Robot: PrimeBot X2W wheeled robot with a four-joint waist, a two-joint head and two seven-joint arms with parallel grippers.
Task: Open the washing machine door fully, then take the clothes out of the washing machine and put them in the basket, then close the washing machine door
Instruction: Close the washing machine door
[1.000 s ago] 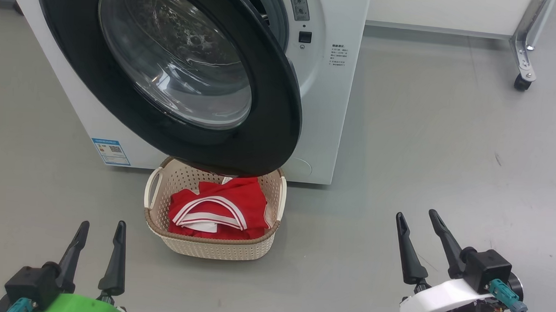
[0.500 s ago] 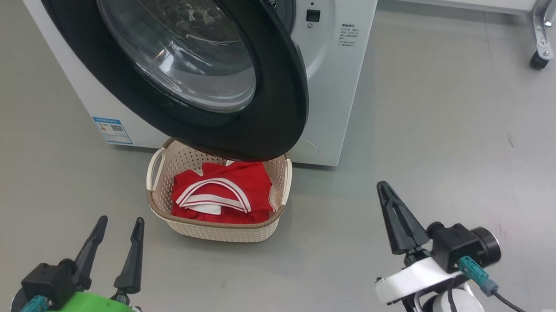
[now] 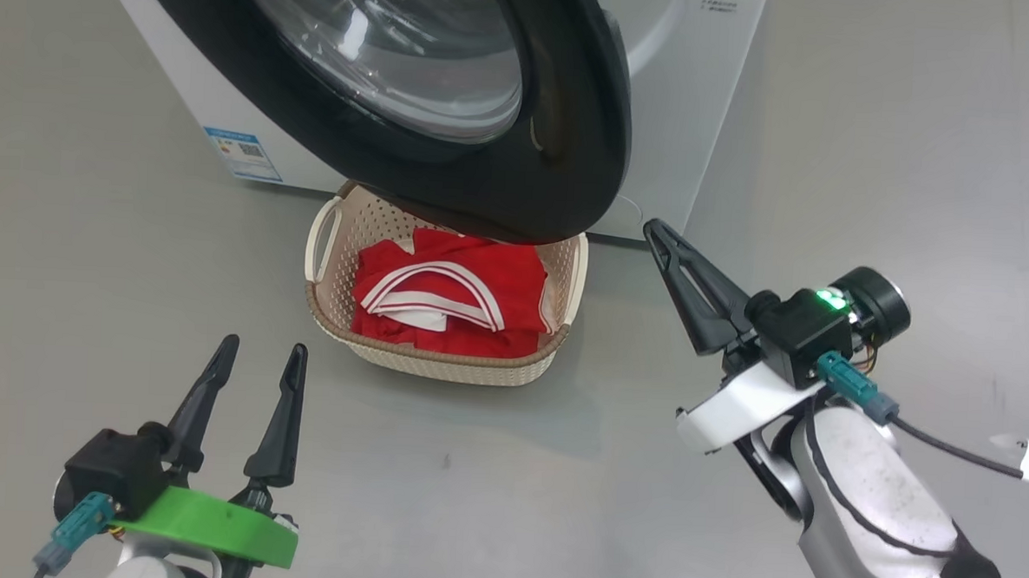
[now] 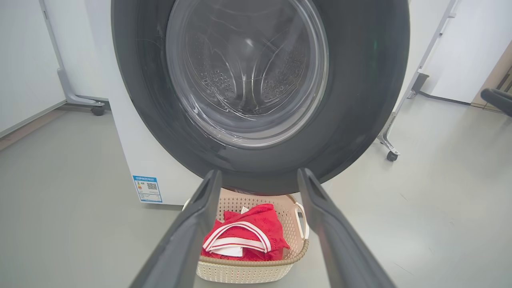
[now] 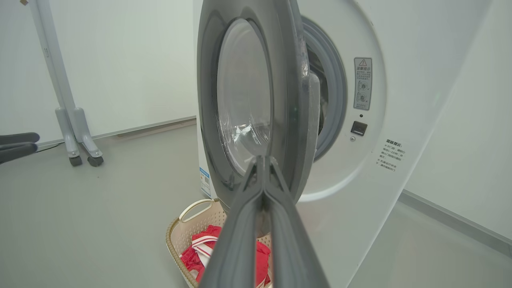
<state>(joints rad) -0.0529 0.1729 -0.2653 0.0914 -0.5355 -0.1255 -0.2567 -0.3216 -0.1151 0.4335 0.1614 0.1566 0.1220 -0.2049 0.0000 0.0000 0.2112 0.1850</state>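
Note:
The washing machine door [image 3: 574, 109], black-rimmed with a clear glass bowl, stands ajar from the white washing machine [image 3: 687, 114] and overhangs the back of the basket [image 3: 442, 366]. Red clothes [image 3: 453, 295] with white trim lie in the cream basket on the floor. My right gripper [image 3: 653, 228] is shut and empty, its tip just right of the door's lower edge and apart from it. In the right wrist view its fingertips [image 5: 263, 159] point at the door's edge [image 5: 290, 100]. My left gripper [image 3: 264, 345] stands open and empty in front of the basket, facing the door glass [image 4: 248, 72].
Grey floor surrounds the machine. A blue label [image 3: 242, 154] sits low on the machine's front. Wheeled metal frame legs stand on one side [image 5: 76, 136] and on the other [image 4: 390, 148], with white panels behind. The latch slot [image 5: 359, 128] shows on the machine's front.
My right gripper has shut and risen forward towards the door's right edge. The head camera has shifted closer and downward. The left gripper stays open.

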